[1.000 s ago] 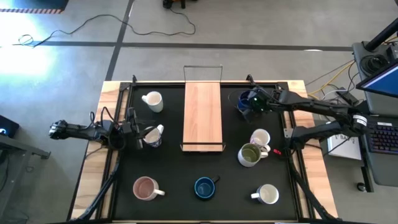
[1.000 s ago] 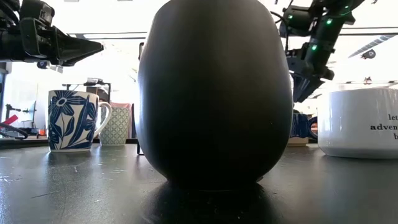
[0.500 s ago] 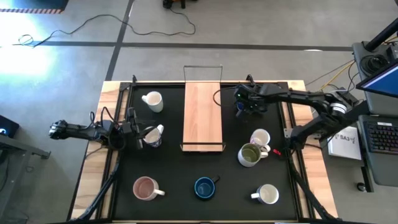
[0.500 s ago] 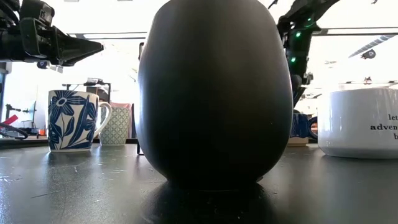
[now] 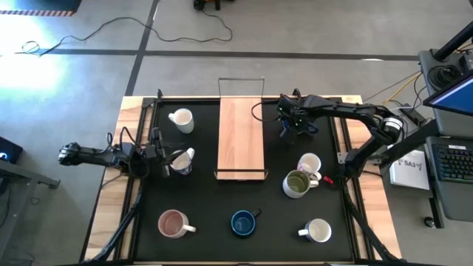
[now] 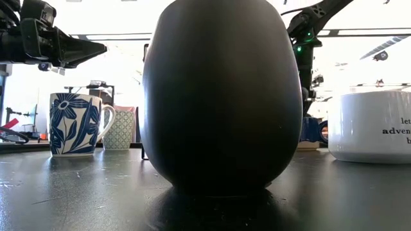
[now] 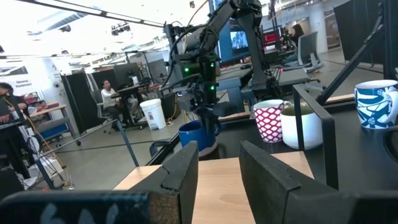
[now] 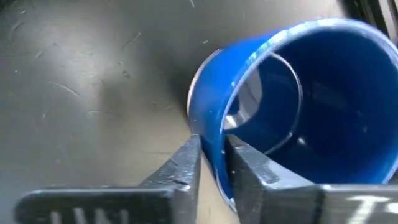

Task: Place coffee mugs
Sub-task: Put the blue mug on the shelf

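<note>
Right end effector (image 8: 212, 163) pinches the blue mug's (image 8: 280, 106) rim at the worktop's (image 5: 214, 214) far side, beside the wooden board (image 5: 241, 137) — a thin wall grip, so lifting could let it swing or slip. Left end effector (image 7: 217, 168), spread, waits.

Grey concrete floor (image 5: 89, 74) is seen around the table (image 5: 129, 107), crossed by dark seams and a loose black cable (image 5: 148, 28). Beyond, an open workshop is shown: a white bin (image 7: 151, 113), desks, an office chair (image 7: 309, 48), bright ceiling lights.
</note>
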Controlling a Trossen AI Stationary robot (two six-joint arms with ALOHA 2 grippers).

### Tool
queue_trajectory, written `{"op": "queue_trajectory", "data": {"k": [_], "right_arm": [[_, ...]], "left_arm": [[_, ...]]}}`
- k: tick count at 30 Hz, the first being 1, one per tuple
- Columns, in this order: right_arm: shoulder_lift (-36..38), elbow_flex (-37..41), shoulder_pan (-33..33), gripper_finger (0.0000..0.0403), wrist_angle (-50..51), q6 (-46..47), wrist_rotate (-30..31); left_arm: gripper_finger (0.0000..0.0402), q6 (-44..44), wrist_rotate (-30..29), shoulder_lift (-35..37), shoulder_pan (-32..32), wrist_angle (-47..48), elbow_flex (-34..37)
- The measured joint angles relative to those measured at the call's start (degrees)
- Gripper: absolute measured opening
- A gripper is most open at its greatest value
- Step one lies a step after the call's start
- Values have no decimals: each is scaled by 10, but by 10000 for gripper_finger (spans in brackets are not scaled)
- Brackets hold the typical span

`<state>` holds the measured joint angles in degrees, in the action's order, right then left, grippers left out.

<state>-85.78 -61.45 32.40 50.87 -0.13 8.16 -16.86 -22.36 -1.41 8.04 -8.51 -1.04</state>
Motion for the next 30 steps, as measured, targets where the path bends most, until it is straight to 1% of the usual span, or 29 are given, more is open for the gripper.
{"op": "queue_trajectory", "data": {"k": [3, 5, 7, 11, 18, 24, 30], "right_arm": [[1, 0, 0, 19, 2, -12, -16], [1, -2, 0, 18, 3, -18, -29], [2, -8, 1, 17, 5, -24, -55], [2, -38, -3, 16, 29, -40, -80], [2, -112, -23, 15, 77, -87, -72], [0, -173, -63, 14, 77, -112, -70], [-23, -211, -106, 14, 74, -130, -74]], "left_arm": [[100, 0, 0, 0, 0, 0, 0], [100, 0, 0, 0, 0, 0, 0], [100, 0, 0, 0, 0, 0, 0], [100, 0, 0, 0, 0, 0, 0], [100, 0, 0, 0, 0, 0, 0], [100, 0, 0, 0, 0, 0, 0], [100, 0, 0, 0, 0, 0, 0]]}}
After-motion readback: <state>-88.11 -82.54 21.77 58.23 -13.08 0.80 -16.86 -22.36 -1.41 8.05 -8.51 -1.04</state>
